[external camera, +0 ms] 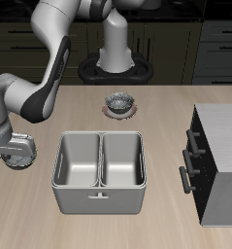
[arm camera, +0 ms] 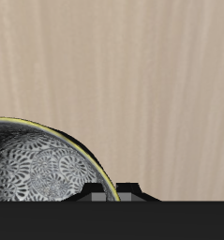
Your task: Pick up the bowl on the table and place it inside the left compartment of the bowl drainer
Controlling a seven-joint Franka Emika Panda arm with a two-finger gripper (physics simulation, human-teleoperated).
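Observation:
The bowl [arm camera: 38, 173], grey with a dark speckled inside and a thin yellowish rim, fills part of the wrist view very close below the camera. In the exterior view my gripper [external camera: 13, 159] hangs low over the table beside the bowl drainer [external camera: 98, 195], and the hand hides part of the bowl there. Its fingers show at the bottom of the wrist view, with the bowl's rim between them. The drainer's left compartment [external camera: 77, 160] and its other well hold nothing.
A twin grey bowl [external camera: 119, 100] sits on a reddish plate [external camera: 118, 114] farther back, behind the drainer. A dark cabinet [external camera: 216, 165] with bar handles stands on the drainer's other side. The robot's base [external camera: 116, 58] is at the back.

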